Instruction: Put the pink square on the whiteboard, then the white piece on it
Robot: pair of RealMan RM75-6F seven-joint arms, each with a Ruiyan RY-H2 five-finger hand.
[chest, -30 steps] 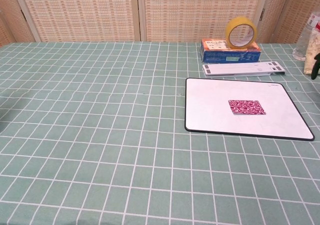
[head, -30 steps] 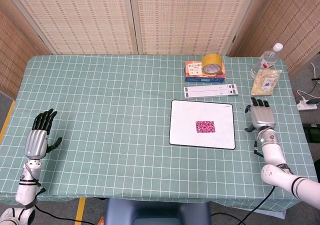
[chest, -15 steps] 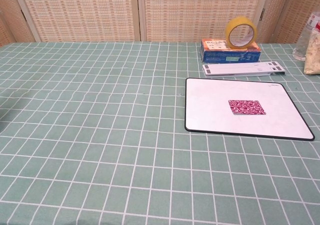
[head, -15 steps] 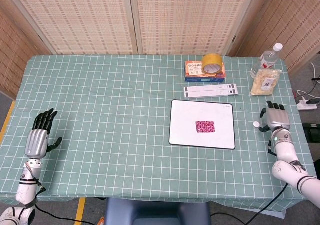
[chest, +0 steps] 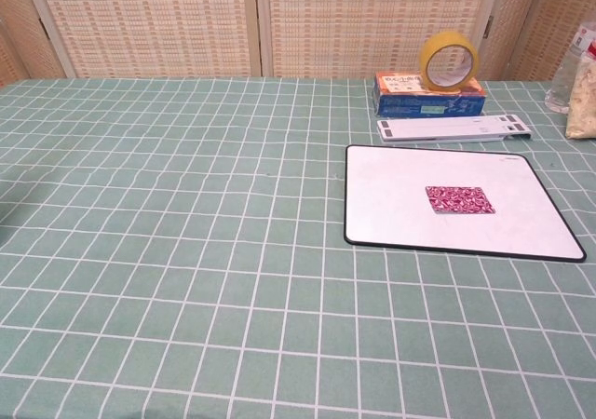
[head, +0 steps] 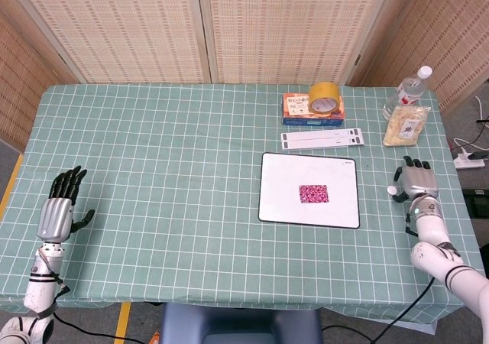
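The pink patterned square (head: 313, 193) (chest: 459, 199) lies flat near the middle of the whiteboard (head: 283, 206) (chest: 391, 219). A small white round piece (head: 391, 190) sits on the tablecloth just right of the board. My right hand (head: 417, 182) rests palm down beside it, fingers stretched forward, with the thumb next to the piece; whether they touch I cannot tell. It holds nothing. My left hand (head: 59, 210) is held open above the table's left front, fingers apart and empty. Neither hand shows in the chest view.
Behind the whiteboard lie a long white strip (head: 322, 138) (chest: 453, 127) and an orange-blue box (head: 313, 113) (chest: 428, 95) with a yellow tape roll (head: 324, 98) (chest: 449, 61) on it. A water bottle (head: 409, 89) and a snack bag (head: 405, 125) stand at the back right.
My right hand moved right, away from the whiteboard's edge, uncovering the white piece, then shifted slightly back toward it. The left hand and pink square stayed put.
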